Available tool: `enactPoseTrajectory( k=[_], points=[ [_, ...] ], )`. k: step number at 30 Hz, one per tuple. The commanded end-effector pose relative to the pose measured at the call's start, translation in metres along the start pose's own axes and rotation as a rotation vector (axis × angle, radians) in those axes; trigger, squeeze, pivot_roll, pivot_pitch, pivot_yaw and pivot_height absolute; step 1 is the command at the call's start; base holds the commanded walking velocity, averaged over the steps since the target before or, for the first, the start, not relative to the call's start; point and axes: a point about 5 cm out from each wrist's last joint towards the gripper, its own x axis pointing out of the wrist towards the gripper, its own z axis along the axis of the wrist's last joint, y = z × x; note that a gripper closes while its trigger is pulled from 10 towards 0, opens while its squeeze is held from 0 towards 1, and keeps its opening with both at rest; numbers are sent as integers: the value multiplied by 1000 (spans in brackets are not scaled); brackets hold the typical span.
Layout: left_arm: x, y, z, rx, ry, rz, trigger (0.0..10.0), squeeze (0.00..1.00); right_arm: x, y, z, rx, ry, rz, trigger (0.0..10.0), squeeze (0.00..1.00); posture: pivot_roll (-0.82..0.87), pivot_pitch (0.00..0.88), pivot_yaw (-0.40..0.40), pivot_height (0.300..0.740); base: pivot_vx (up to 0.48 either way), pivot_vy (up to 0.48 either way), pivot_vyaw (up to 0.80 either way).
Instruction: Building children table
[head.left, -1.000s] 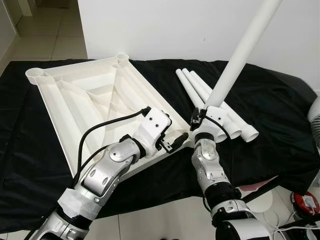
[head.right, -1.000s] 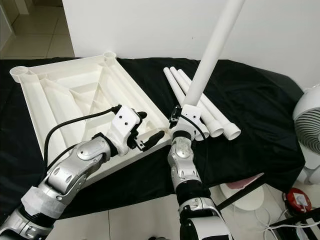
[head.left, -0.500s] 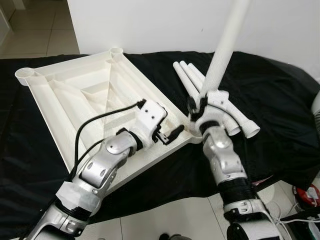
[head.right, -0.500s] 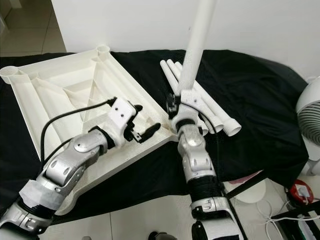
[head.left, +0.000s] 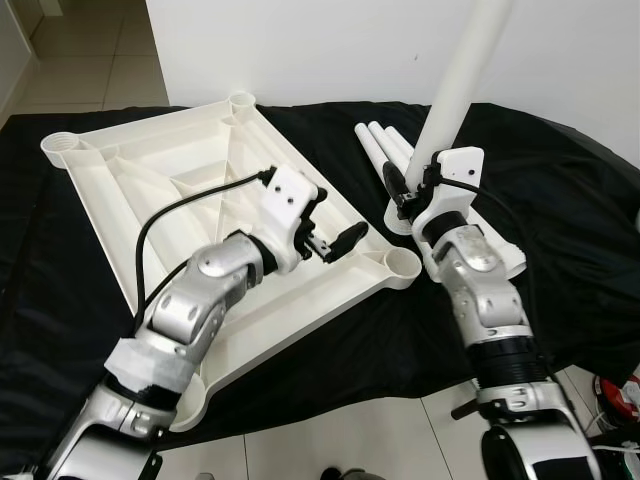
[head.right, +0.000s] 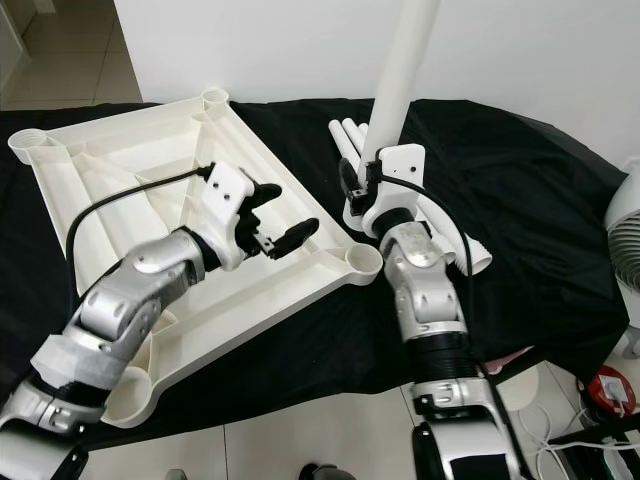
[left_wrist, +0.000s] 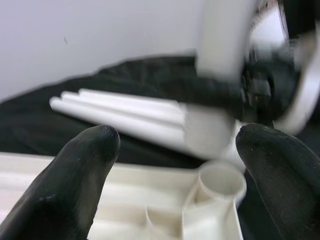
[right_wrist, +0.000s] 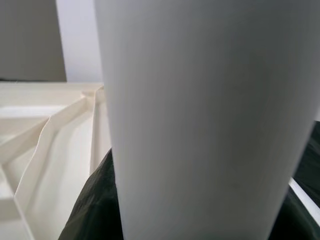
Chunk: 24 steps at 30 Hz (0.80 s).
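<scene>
Head views: your right gripper (head.left: 412, 190) is clamped on an upright white table leg (head.left: 462, 75), near the corner socket (head.left: 403, 264) of the upside-down white tabletop (head.left: 150, 190) on the black cloth (head.left: 560, 200). Spare legs (head.left: 385, 145) lie behind.

Left wrist view: your left gripper (left_wrist: 177, 165), fingers spread, hovers over that socket.

Right wrist view: the leg fills the foreground.

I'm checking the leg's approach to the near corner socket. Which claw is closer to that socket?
Hard to call; roughly equal. The left claw hovers open over the upturned tabletop just inboard of the corner socket. The right claw holds the white leg upright just beyond it.
</scene>
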Motion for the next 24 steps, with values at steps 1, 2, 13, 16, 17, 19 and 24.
enactPoseTrajectory(
  k=[1, 2, 13, 16, 17, 19, 24],
  points=[
    [0, 0, 7, -26, -28, -55, 10000, 0, -1, 0, -5, -18, 48, 49, 10000, 0, 55, 37, -59, 740, 0, 0, 0],
    [1, 2, 13, -38, -50, -65, 10000, 0, -2, 1, -8, -24, 74, 86, 10000, 0, 55, 37, -59, 740, 0, 0, 0],
    [11, -5, 49, -134, -218, -215, 10000, 0, -10, 16, -24, -104, 173, 316, 10000, 0, 57, 32, -57, 740, 0, 0, 0],
    [15, -8, 54, -159, -236, -241, 10000, 0, -11, 23, -24, -124, 180, 382, 10000, 0, 54, 27, -50, 740, 0, 0, 0],
    [17, -10, 57, -170, -247, -256, 10000, 0, -11, 25, -24, -126, 184, 405, 10000, 0, 54, 27, -50, 740, 0, 0, 0],
    [18, -11, 61, -172, -261, -271, 10000, 0, -11, 26, -23, -136, 189, 429, 10000, 0, 54, 27, -50, 740, 0, 0, 0],
    [23, -11, 65, -174, -256, -275, 10000, 0, -11, 27, -23, -156, 200, 463, 10000, 0, 57, 20, -44, 740, 0, 0, 0]
  ],
)
